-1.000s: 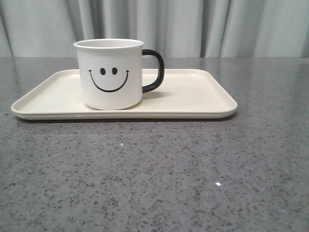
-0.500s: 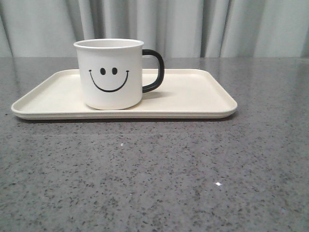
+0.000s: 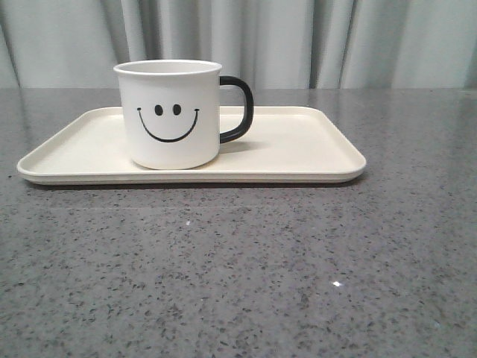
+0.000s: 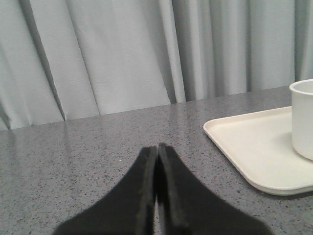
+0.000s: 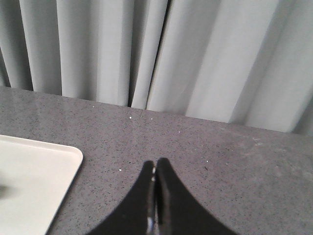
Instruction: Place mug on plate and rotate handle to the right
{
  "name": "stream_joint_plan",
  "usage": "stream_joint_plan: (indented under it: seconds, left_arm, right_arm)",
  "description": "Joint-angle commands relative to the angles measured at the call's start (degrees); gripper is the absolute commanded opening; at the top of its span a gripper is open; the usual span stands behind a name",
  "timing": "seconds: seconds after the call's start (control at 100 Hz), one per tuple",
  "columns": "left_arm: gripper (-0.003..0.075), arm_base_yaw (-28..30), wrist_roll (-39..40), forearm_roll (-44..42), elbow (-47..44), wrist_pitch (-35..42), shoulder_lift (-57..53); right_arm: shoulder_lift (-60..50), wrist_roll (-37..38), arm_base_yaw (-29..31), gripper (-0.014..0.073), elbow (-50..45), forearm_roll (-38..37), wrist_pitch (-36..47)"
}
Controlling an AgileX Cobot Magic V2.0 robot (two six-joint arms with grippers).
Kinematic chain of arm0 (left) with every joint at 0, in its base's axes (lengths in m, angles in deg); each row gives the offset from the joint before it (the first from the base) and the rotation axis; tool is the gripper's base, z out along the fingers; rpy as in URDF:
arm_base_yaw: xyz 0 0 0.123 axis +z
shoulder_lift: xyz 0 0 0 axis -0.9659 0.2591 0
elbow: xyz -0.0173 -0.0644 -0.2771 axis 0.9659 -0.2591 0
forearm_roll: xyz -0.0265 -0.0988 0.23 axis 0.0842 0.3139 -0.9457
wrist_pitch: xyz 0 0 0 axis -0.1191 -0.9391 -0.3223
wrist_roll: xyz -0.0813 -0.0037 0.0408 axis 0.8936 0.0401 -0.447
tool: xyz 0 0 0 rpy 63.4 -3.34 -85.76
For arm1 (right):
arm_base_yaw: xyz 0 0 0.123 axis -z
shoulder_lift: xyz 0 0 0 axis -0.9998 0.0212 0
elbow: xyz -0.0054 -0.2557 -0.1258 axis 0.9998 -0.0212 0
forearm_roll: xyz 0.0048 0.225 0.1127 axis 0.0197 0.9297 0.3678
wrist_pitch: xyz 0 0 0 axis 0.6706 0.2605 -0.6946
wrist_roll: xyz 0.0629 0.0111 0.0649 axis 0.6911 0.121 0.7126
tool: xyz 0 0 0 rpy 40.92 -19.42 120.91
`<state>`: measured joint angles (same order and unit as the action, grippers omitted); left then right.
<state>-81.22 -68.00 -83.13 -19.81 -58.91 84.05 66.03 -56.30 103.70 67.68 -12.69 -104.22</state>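
Observation:
The white mug (image 3: 170,115) with a black smiley face stands upright on the left half of the cream plate (image 3: 298,153). Its black handle (image 3: 238,110) points to the right in the front view. Neither gripper shows in the front view. My left gripper (image 4: 157,147) is shut and empty over the bare table, to the left of the plate (image 4: 249,142) and the mug (image 4: 303,117). My right gripper (image 5: 155,162) is shut and empty over the bare table, to the right of the plate's corner (image 5: 39,166).
The grey speckled table (image 3: 238,268) runs wide in front of the plate. A grey curtain (image 3: 298,41) hangs behind the table's far edge.

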Motion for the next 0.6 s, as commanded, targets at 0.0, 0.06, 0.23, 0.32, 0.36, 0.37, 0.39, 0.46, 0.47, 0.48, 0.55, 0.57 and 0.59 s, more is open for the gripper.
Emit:
stream_joint_plan:
  seconds: [0.0, 0.06, 0.23, 0.32, 0.36, 0.37, 0.39, 0.46, 0.47, 0.48, 0.55, 0.57, 0.59]
  left_arm:
    - [-0.0020, 0.06, 0.72, 0.50, -0.42, 4.57, -1.74]
    - [-0.0020, 0.06, 0.72, 0.50, -0.42, 4.57, -1.74]
    - [-0.0020, 0.06, 0.72, 0.50, -0.42, 4.57, -1.74]
    - [-0.0020, 0.06, 0.72, 0.50, -0.42, 4.57, -1.74]
    - [-0.0020, 0.06, 0.72, 0.50, -0.42, 4.57, -1.74]
    - [-0.0020, 0.06, 0.72, 0.50, -0.42, 4.57, -1.74]
    - [-0.0020, 0.06, 0.72, 0.50, -0.42, 4.57, -1.74]
    - [-0.0020, 0.06, 0.72, 0.50, -0.42, 4.57, -1.74]
    - [-0.0020, 0.06, 0.72, 0.50, -0.42, 4.57, -1.74]
    - [-0.0020, 0.06, 0.72, 0.50, -0.42, 4.57, -1.74]
    - [-0.0020, 0.06, 0.72, 0.50, -0.42, 4.57, -1.74]
    - [-0.0020, 0.06, 0.72, 0.50, -0.42, 4.57, -1.74]
    - [-0.0020, 0.06, 0.72, 0.50, -0.42, 4.57, -1.74]
  right_arm:
    - [0.07, 0.08, -0.06, -0.0118, 1.26, 1.11, 3.35]
    - [-0.68, 0.08, -0.65, -0.0118, 1.26, 1.03, 3.42]
    - [-4.28, -0.33, -3.25, -0.0118, 1.10, 0.07, 3.59]
    - [-6.81, -0.34, -5.87, -0.0118, -0.28, -0.15, 3.59]
    - [-8.04, -0.34, -7.54, -0.0118, -1.35, -0.15, 3.59]
    - [-8.25, -0.34, -8.12, -0.0118, -1.85, -0.15, 3.59]
    - [-8.90, -0.34, -8.74, -0.0118, -2.38, -0.15, 3.59]
    - [-11.29, -0.34, -11.92, -0.0118, -6.14, -0.22, 3.87]
    - [-11.82, -0.34, -12.54, -0.0118, -6.14, -0.22, 3.95]
    - [-12.09, -0.34, -12.83, -0.0118, -6.96, -0.22, 4.02]
    - [-14.79, -0.51, -15.57, -0.0118, -11.52, -0.42, 5.16]
    - [-15.60, -0.51, -16.25, -0.0118, -13.01, -0.52, 5.70]
    - [-16.42, -0.51, -16.88, -0.0118, -14.53, -0.81, 6.38]
